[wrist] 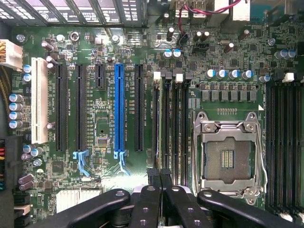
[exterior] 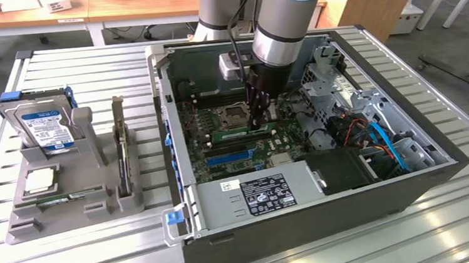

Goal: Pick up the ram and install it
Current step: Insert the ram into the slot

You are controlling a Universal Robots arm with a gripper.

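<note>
The ram [exterior: 233,133] is a thin green stick standing on edge in a memory slot on the motherboard [exterior: 219,148], just beside the empty processor socket [exterior: 231,114]. My gripper [exterior: 256,125] reaches straight down into the open computer case and is shut on the ram's upper edge. In the wrist view the ram [wrist: 158,128] runs as a narrow line away from the black fingertips [wrist: 153,176], which stand pressed close together. White slot clips [wrist: 157,76] sit at the ram's far end. How deep the ram sits in the slot is hidden.
The case walls [exterior: 167,130], the drive cage [exterior: 331,80] and blue cables [exterior: 386,141] stand clear of the gripper. The power supply [exterior: 256,196] fills the near end of the case. At the exterior view's left, a grey holder [exterior: 24,229] carries a hard drive [exterior: 46,127], a silver chip [exterior: 41,178] and an upright card [exterior: 121,153].
</note>
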